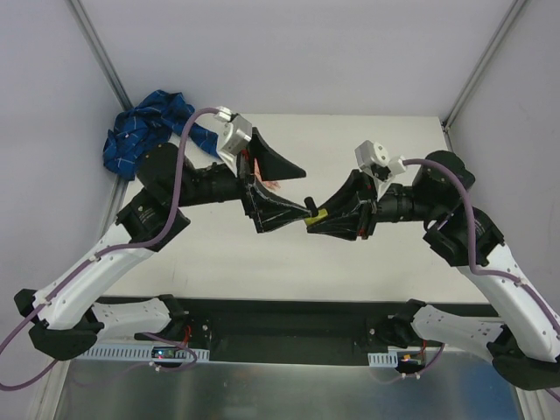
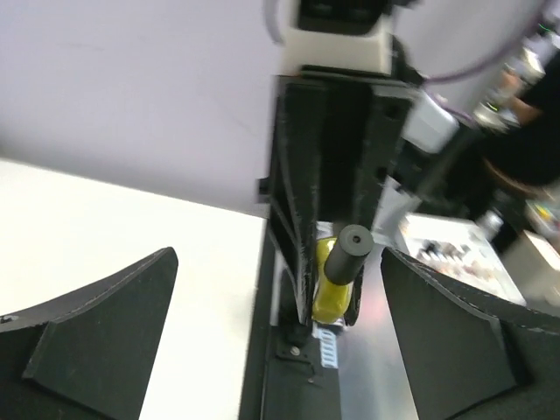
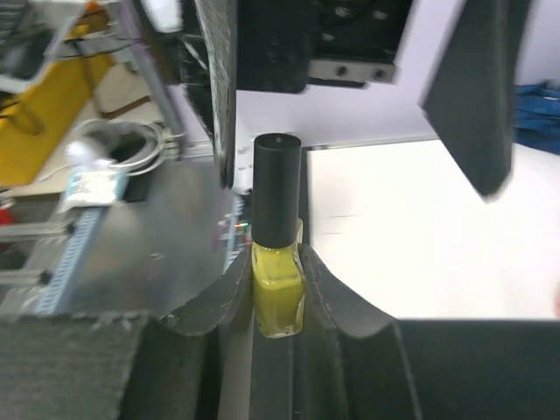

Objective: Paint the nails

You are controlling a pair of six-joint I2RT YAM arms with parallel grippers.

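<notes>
**Polish bottle pinched, other pincer wide open around the cap**

The right pincer (image 3: 278, 282) is clamped shut on the bottle (image 3: 278, 302), with the yellow glass body squeezed between both fingers. The black cap (image 3: 276, 188) sticks out past the fingertips, and it's on the bottle, not off.

The left pincer (image 2: 278, 262) faces it head on with its jaws spread wide. In the left wrist view the cap sits in the gap between the two fingers (image 2: 114, 324), nearer the right-hand one. It touches neither as far as I can see. From the top camera the two pincers meet nose to nose above the middle of the bench (image 1: 394, 262), and both are up in the air rather than resting on it.

The nails are hard to spot. In the top view a small pinkish bit, the dummy hand (image 1: 273, 184), peeks out between the left pincer's fingers and lies on the bench under them. It's too small and too covered to pick out single nails, so I can't tell if any have polish on them.

The blue plaid sleeve (image 1: 144, 131) is bunched up at the far left corner of the bench, running in behind the left arm. The bottle is above and just right of that pinkish bit, not touching it.
</notes>
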